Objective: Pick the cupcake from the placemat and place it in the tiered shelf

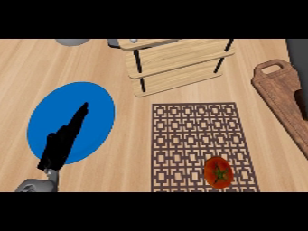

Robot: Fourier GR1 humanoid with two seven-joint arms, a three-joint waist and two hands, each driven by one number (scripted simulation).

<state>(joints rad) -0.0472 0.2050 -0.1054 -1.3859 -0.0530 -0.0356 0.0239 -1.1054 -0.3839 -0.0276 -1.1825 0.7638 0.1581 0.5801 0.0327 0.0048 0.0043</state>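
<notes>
The left hand covers part of the blue plate. The tiered shelf is cut off at the top, beside a grey object too clipped to identify. The cutting board runs off the right edge.

A single view looks steeply down from head height onto the wooden counter, facing away from the robot's body, which lies below the frame's lower edge. It sits close enough that the tiered shelf is cut by the upper edge, the placemat runs off the lower centre, and a cutting board meets the right edge. The blue plate lies at left. No second view overlaps it.
</notes>
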